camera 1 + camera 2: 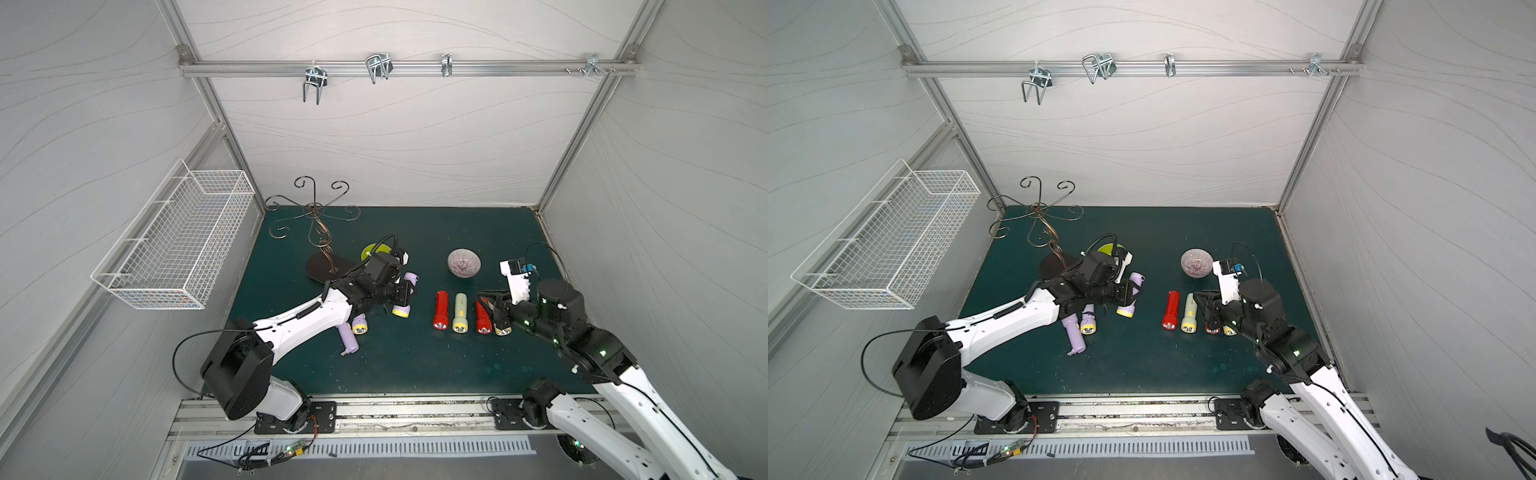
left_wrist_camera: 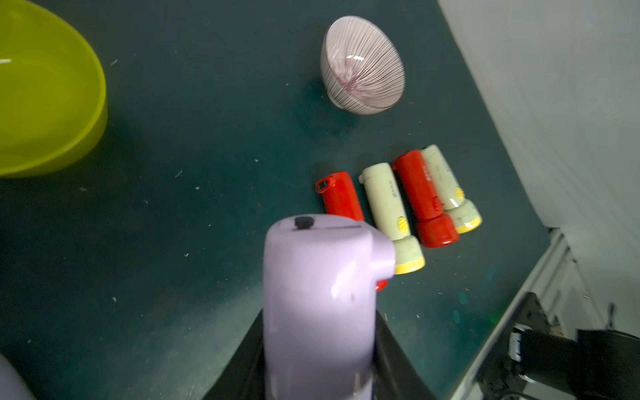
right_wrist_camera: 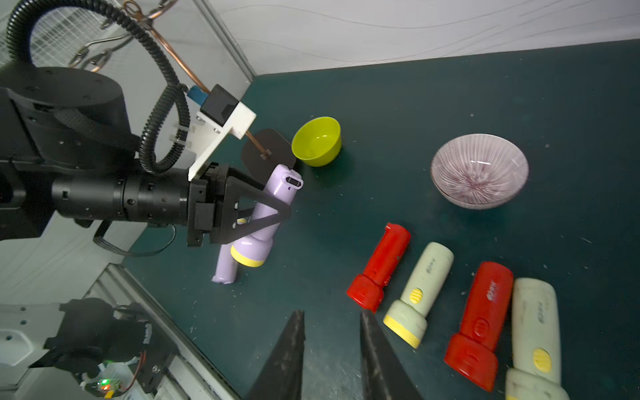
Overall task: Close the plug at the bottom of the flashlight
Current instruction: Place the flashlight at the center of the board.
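Observation:
My left gripper (image 1: pixel 409 291) is shut on a purple flashlight (image 2: pixel 318 294) with a yellow head, gripped round its body and held tilted over the green mat. Its bottom end points up and away, toward the green bowl. A small dark oval port (image 3: pixel 293 181) shows on that end face, also seen as a black spot (image 2: pixel 304 222) in the left wrist view. Whether the plug sits in it I cannot tell. My right gripper (image 3: pixel 332 313) is open and holds nothing. It hangs low over the mat beside a row of red and cream flashlights (image 1: pixel 459 311).
Two more purple flashlights (image 1: pixel 349 338) lie under my left forearm. A yellow-green bowl (image 1: pixel 374 250) and a curled metal stand (image 1: pixel 320 232) are behind the left gripper. A striped glass bowl (image 1: pixel 464 262) sits mid-mat. A white wire basket (image 1: pixel 178 245) hangs on the left wall.

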Robot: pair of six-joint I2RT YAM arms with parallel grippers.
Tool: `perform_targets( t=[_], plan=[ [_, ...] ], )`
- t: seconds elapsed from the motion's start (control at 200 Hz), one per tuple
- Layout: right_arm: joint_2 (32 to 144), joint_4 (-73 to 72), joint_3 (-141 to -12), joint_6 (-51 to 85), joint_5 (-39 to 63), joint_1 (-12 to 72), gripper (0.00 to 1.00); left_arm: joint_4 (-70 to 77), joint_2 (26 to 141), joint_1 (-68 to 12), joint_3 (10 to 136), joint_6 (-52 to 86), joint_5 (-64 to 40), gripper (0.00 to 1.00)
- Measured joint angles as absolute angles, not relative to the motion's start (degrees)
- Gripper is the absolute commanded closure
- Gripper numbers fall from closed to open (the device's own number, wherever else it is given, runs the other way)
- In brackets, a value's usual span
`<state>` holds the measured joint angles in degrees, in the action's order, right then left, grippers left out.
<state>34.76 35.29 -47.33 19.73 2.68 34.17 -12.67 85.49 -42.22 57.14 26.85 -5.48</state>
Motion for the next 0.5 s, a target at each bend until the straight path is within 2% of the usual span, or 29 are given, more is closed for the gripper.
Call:
perform_targets(
  t=[0.36,0.495],
  plan=[
    [30.04,40.97,-46.04,19.62,-1.52,35.11,0.68,-14.72,101.49,-47.16,64.25,35.22,4.64,0.97],
    [29.91,41.78,-45.69,19.09,-1.67,35.14,0.67,-14.92,106.21,-47.62,67.88,36.51,5.48,0.91]
  ],
)
